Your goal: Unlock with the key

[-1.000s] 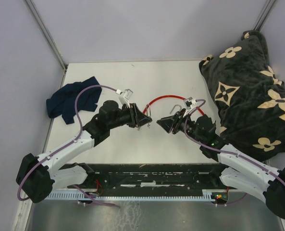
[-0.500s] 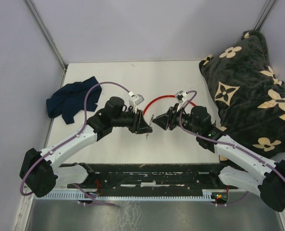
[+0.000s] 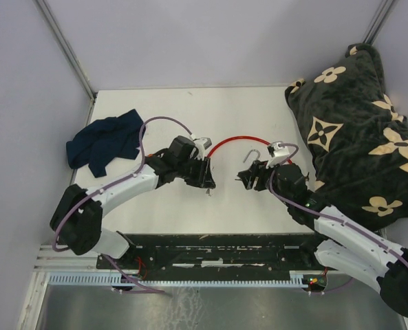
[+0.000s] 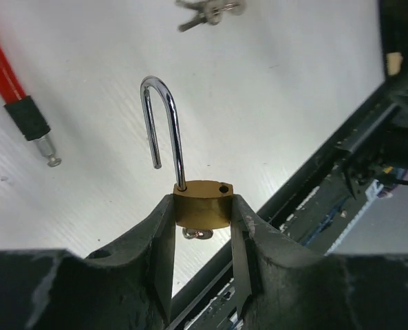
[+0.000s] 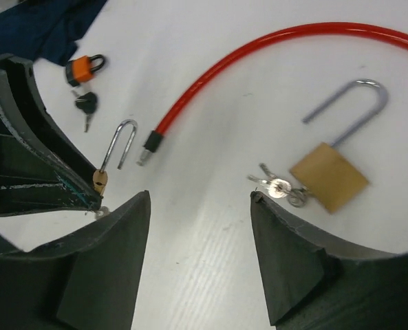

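Note:
My left gripper [image 4: 201, 199] is shut on a small brass padlock [image 4: 207, 210] and holds it above the table. Its silver shackle [image 4: 164, 124] stands open. A silver key ring [image 4: 198, 234] shows under the padlock's body. In the top view the left gripper [image 3: 205, 180] is at table centre. My right gripper [image 5: 199, 196] is open and empty, apart from the left one, and shows in the top view [image 3: 248, 177]. A larger brass padlock [image 5: 329, 177] with an open shackle lies on the table, a bunch of silver keys [image 5: 278, 185] beside it.
A red cable [image 5: 259, 48] arcs across the white table [image 3: 190, 110]. An orange padlock [image 5: 85, 67] and a black-headed key [image 5: 87, 103] lie beyond the left gripper. A blue cloth [image 3: 104, 144] lies at the left. A black flowered cushion [image 3: 355, 130] fills the right.
The two grippers were tip to tip at table centre. The right gripper has drawn back to the right, now open. The left gripper still holds the small padlock, lower and turned.

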You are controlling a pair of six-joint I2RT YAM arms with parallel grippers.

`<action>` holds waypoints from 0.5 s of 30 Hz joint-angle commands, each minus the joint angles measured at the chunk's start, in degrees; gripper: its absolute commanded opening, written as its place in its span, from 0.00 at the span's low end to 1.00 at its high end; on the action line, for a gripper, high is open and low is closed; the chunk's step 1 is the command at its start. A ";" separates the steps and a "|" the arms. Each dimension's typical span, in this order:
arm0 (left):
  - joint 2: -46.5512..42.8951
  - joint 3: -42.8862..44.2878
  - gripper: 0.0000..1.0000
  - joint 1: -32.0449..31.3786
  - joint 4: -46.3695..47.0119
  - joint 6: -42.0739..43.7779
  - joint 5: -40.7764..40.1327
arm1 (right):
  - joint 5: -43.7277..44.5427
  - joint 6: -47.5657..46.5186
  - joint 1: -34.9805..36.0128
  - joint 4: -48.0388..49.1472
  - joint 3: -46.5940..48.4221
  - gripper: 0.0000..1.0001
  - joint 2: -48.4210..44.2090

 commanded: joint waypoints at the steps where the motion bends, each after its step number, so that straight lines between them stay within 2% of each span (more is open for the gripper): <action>1: 6.27 7.33 0.03 -1.42 -4.34 -1.03 -9.30 | 13.53 -4.59 -0.15 -4.22 -2.63 0.72 -7.15; 8: 21.18 17.17 0.03 -2.69 -9.70 -1.06 -15.73 | 23.54 -8.46 -0.21 -4.94 -9.04 0.80 -19.00; 15: 35.40 29.85 0.08 -5.64 -13.43 -1.99 -19.39 | 26.69 -9.55 -0.19 -2.55 -13.35 0.81 -22.00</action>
